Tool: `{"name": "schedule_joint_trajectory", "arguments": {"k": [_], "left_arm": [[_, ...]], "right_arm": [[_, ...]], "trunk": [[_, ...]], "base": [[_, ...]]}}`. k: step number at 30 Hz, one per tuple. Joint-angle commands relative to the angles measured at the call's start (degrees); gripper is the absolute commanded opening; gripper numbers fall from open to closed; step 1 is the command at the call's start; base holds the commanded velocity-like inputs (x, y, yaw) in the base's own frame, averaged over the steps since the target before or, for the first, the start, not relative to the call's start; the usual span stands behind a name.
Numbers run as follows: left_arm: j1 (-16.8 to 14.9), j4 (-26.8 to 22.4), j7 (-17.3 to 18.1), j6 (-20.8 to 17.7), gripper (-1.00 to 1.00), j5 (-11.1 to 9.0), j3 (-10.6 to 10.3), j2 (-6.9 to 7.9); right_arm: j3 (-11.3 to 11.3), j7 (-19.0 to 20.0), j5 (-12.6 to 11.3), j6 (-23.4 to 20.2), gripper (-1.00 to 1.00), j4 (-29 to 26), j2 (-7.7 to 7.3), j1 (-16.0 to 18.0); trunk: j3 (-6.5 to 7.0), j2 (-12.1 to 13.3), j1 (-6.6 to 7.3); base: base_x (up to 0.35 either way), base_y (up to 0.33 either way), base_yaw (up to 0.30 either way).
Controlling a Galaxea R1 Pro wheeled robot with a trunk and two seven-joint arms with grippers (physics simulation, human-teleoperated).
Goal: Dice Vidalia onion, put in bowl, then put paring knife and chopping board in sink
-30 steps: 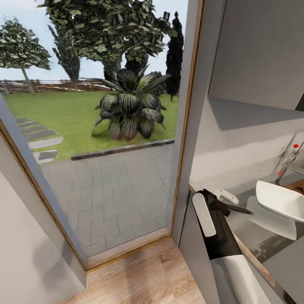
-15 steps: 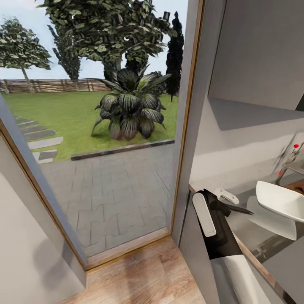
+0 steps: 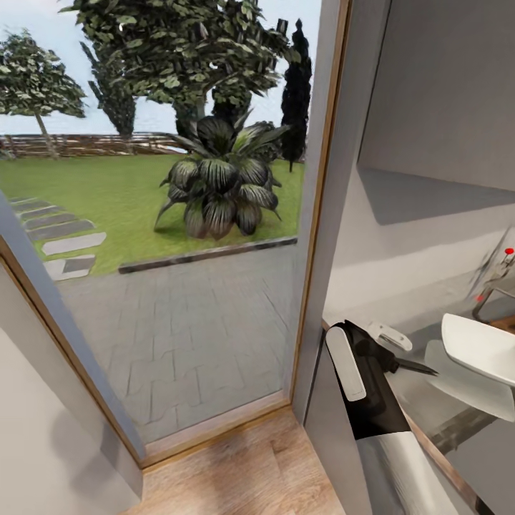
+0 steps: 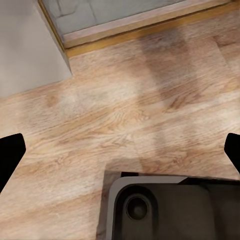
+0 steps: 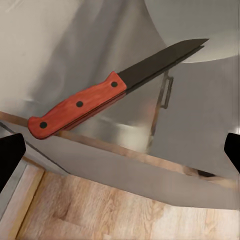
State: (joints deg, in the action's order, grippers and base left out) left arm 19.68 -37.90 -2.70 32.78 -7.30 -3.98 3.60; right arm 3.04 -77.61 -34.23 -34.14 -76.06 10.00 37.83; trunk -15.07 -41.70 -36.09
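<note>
The paring knife (image 5: 107, 92), with a red handle and a dark blade, lies on the grey countertop (image 5: 75, 45) near its front edge. My right gripper (image 5: 120, 152) hovers over the knife, open, its fingertips (image 5: 10, 155) wide apart and clear of it. In the head view the knife's blade (image 3: 416, 368) sticks out from behind my right arm (image 3: 365, 386). The white bowl (image 3: 481, 347) stands on the countertop (image 3: 436, 411) just past the knife. The tap with a red knob (image 3: 497, 275) marks the sink further back. The onion is hidden. My left gripper (image 4: 120, 155) hangs open over the wooden floor.
A tall glass door (image 3: 164, 236) onto a garden takes up the left, with its frame post (image 3: 322, 214) beside the counter's end. A grey wall cabinet (image 3: 443, 86) hangs above the counter. Wooden floor (image 3: 243, 472) lies below. My dark base (image 4: 170, 210) is under the left gripper.
The whole head view has shifted a little, so the camera moved. The knife and bowl rest where they were, and both grippers stay open.
</note>
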Motion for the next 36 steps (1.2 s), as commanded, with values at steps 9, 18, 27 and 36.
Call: {"name": "schedule_joint_trajectory", "arguments": {"k": [9,18,27,36], "left_arm": [[0.0,-0.1,-0.3,0.1,1.0,-0.5,-0.4,0.0],[0.0,-0.1,-0.3,0.1,1.0,-0.5,-0.4,0.0],[0.0,-0.1,-0.3,0.1,1.0,-0.5,-0.4,0.0],[0.0,-0.1,-0.3,0.1,1.0,-0.5,-0.4,0.01]], "right_arm": [[0.0,-0.9,-0.3,-0.6,1.0,0.2,0.0,0.1],[-0.1,-0.8,-0.3,-0.6,1.0,0.3,0.0,0.0],[-0.1,-0.8,-0.3,0.2,1.0,0.9,0.0,0.0],[-0.1,-0.8,-0.3,2.2,1.0,2.6,0.0,0.0]], "trunk": [[-0.07,-0.1,-0.02],[-0.07,-0.1,-0.02],[-0.26,-0.1,-0.02],[-1.0,-0.1,-0.02]], "base": [[0.113,-0.026,0.0],[0.12,-0.066,0.0],[0.008,-0.004,0.0],[0.0,0.0,0.0]]}}
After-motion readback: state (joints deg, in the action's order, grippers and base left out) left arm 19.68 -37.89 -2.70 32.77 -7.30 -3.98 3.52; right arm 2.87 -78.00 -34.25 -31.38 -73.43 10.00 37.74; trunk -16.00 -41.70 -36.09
